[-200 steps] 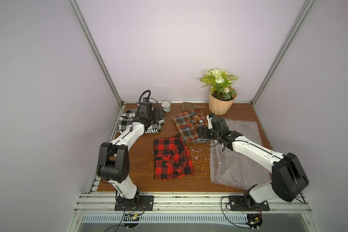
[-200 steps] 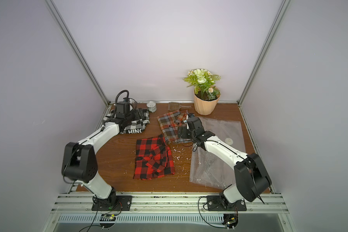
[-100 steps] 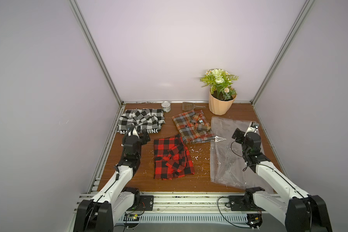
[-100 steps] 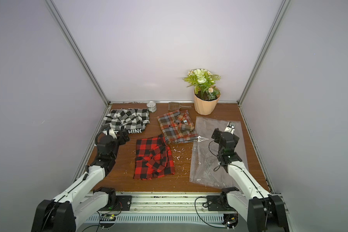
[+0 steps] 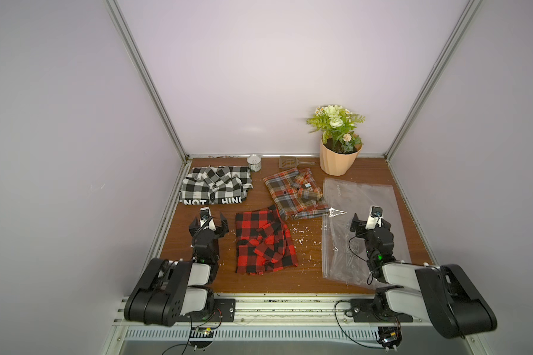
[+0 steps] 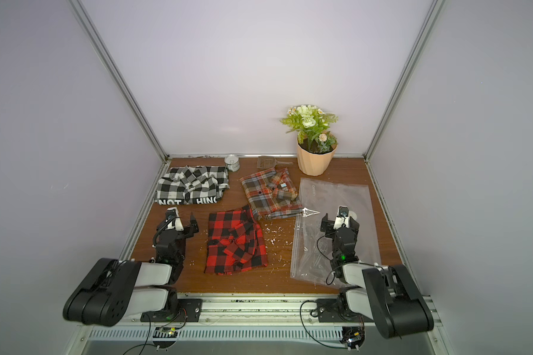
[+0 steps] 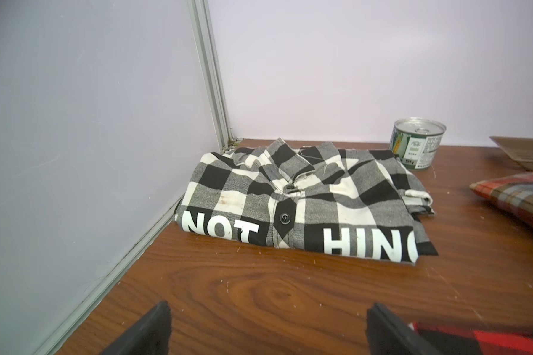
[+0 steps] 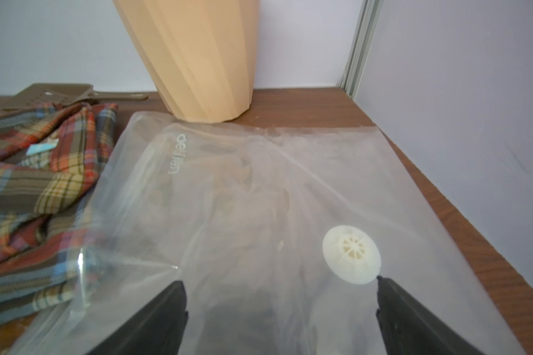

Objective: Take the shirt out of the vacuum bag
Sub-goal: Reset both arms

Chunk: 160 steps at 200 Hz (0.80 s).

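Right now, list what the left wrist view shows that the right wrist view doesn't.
Left wrist only: the black-and-white shirt, the can, a corner of the red shirt and the open left gripper.
Right wrist only: the vacuum bag with its valve, the pot and the open right gripper over the bag.
Both: the brown plaid shirt, the scoop and the table.

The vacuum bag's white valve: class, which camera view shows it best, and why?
The right wrist view: the valve is close, unobstructed, its spokes visible. In both top views the right gripper largely hides it; the left wrist view misses it entirely.
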Available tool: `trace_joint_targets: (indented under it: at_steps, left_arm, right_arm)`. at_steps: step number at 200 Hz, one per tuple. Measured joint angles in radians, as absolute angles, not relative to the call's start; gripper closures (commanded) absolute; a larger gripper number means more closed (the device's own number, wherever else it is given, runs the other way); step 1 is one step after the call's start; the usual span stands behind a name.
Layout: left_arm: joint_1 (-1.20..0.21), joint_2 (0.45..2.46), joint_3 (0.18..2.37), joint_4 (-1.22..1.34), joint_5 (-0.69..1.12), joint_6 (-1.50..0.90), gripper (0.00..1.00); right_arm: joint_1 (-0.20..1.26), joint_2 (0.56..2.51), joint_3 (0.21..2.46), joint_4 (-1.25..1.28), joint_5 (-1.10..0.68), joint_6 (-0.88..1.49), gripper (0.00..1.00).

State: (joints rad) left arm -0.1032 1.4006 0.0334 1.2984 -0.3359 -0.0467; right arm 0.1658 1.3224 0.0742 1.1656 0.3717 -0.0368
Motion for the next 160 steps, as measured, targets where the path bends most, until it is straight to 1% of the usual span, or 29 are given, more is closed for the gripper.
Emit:
trace_joint_targets:
  at_steps: [13, 20, 34, 48, 84, 160]
  left_arm:
    - [-0.103, 1.542, 0.036, 1.417, -0.322, -0.033, 0.00]
    - [-0.102, 1.591, 0.032, 1.437, -0.314, -0.029, 0.00]
    - [-0.099, 1.584, 0.015, 1.443, -0.311, -0.029, 0.00]
    - [-0.088, 1.552, 0.037, 1.449, -0.303, -0.033, 0.00]
    - [-0.071, 1.562, 0.175, 1.414, -0.293, -0.041, 0.00]
    - [-0.064, 1.562, 0.178, 1.380, -0.293, -0.052, 0.00]
  right_arm:
    - [0.165, 1.423, 0.074, 1.266, 0.364, -0.038, 0.01]
    - [0.162, 1.478, 0.078, 1.316, 0.365, -0.038, 0.01]
    - [0.159, 1.559, 0.092, 1.375, 0.363, -0.038, 0.01]
    - [0.149, 1.553, 0.116, 1.349, 0.362, -0.028, 0.01]
    - [0.094, 1.546, 0.189, 1.339, 0.357, 0.007, 0.01]
    - [0.090, 1.546, 0.188, 1.328, 0.350, 0.023, 0.01]
